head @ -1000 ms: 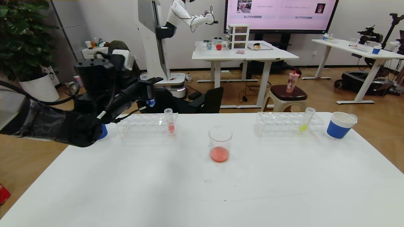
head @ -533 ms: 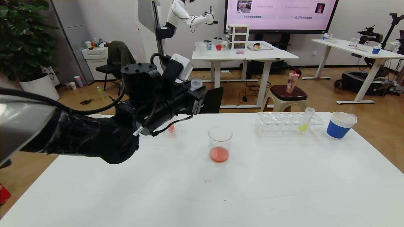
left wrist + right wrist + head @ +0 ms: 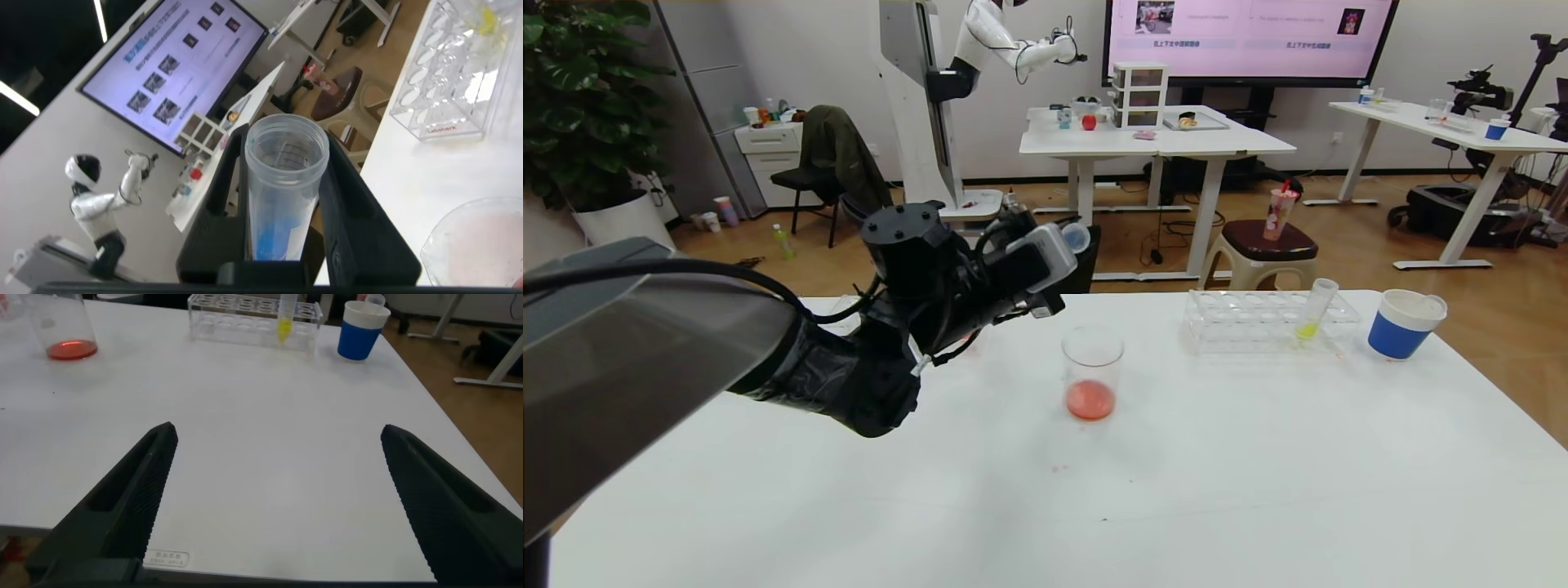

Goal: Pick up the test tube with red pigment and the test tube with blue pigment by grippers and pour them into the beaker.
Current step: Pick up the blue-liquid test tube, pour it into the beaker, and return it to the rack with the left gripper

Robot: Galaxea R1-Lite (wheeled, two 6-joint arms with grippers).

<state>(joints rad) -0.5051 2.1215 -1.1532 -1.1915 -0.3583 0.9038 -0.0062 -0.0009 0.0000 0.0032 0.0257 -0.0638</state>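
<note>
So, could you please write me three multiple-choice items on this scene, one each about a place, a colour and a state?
1. Where is the test tube with yellow-green liquid?
A. in the rack beside the blue-banded paper cup
B. in the beaker
C. lying on the table

2. What colour is the liquid in the beaker?
A. blue
B. red-orange
C. green

3. What is the left claw doing?
A. hanging open
B. shut on the test tube with blue pigment
C. shut on the beaker

Answers: 1 A, the tube leans in that rack; 2 B, red-orange lies at the beaker's bottom; 3 B, the left wrist view shows both fingers against the tube.
</note>
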